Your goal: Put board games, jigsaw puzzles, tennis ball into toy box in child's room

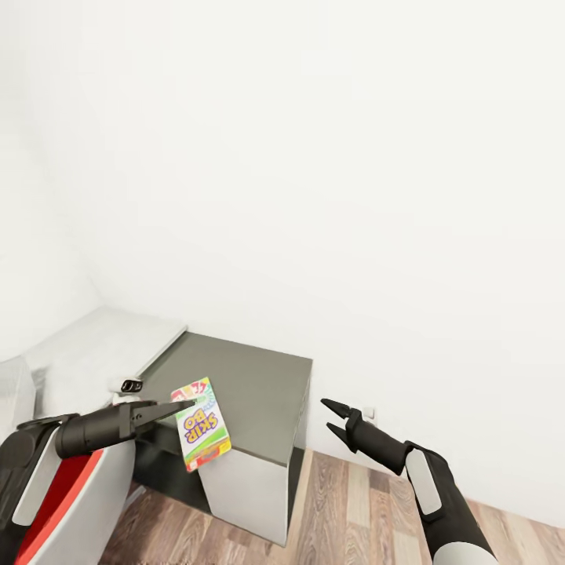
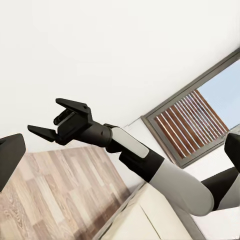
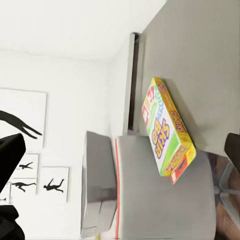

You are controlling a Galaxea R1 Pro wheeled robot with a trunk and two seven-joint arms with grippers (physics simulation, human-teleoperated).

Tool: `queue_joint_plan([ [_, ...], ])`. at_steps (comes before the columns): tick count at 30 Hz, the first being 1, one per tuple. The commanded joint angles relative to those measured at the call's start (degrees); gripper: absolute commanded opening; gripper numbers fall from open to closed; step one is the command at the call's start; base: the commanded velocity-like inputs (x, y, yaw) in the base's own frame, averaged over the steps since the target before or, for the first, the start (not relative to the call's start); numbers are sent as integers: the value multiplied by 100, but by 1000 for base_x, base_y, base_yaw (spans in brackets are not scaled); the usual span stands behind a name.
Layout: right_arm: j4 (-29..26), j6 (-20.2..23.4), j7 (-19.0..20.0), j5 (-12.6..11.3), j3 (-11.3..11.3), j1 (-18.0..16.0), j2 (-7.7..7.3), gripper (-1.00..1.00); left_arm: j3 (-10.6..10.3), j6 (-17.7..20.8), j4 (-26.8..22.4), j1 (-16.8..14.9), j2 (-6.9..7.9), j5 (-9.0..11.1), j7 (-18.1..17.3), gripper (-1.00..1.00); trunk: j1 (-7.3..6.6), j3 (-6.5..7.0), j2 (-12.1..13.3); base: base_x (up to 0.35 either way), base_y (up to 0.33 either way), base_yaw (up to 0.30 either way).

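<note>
My left end effector [image 1: 182, 409] was open and empty near the SKIP BO board game [image 1: 202, 423], the small box lying unheld and jutting over the near edge of the dark grey surface [image 1: 259, 384]. To the right of that surface, my right end effector [image 1: 333, 417] hung released over the wood-plank floor [image 1: 353, 502], its fingers spread, well apart from the box.
</note>
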Motion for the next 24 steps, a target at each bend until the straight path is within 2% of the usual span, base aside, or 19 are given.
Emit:
queue_joint_plan([
  [1, -3, 27, 22, 20, -23, -5, 6, 100, -4, 60, 1, -6, 1, 10, -11, 100, 1, -4, -9, -126, 0, 242],
  [6, -3, 24, 22, 24, -22, -5, 5, 100, -8, 61, 1, -7, 1, 10, -11, 100, 1, 24, -9, -135, 0, 243],
  [14, -3, 21, 22, 24, -22, -5, 11, 100, -16, 61, 1, -6, 1, 10, -11, 100, 1, 62, -9, -25, 37, 243],
  [20, -3, 16, 30, 18, -26, -5, 13, 100, -26, 62, 1, -7, 1, 10, -11, 100, 1, 66, -9, -31, 201, 67],
  [24, -3, 23, 31, 16, -23, -5, 6, 100, -10, 45, 1, -7, 1, 10, -11, 100, 1, 66, -9, -10, 53, 7],
])
